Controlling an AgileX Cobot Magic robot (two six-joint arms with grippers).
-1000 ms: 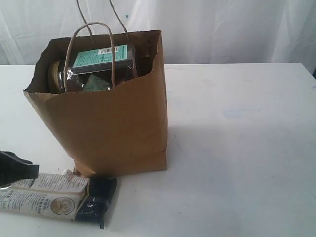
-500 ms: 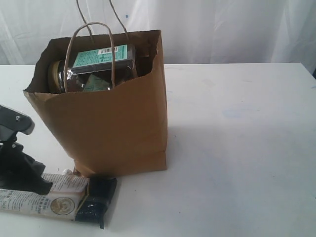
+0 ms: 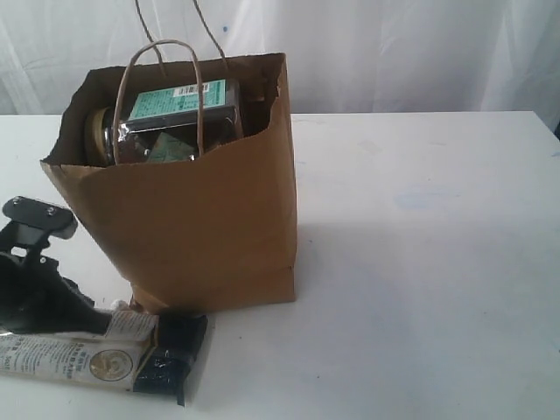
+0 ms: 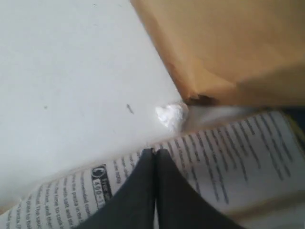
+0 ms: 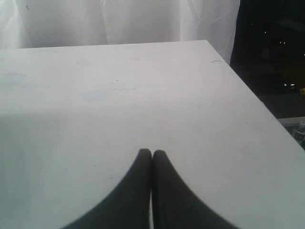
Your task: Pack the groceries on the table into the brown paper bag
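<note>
The brown paper bag stands open on the white table, its bottom corner close in the left wrist view. Groceries show in its mouth: a jar with a yellowish lid and a teal-labelled pack. The long white-black twin packet lies flat in front of the bag's near left corner. My left gripper is shut, its tips over the packet's printed face with nothing between them. My right gripper is shut above bare table and is out of the exterior view.
A small white crumb lies on the table by the bag's corner. The twine handles stand up over the bag's mouth. A white curtain hangs behind the table. The table's far edge and corner show in the right wrist view.
My left arm has come in from the left edge and moved right over the packet toward the bag's corner, staying shut. The bag and packet have not visibly moved.
</note>
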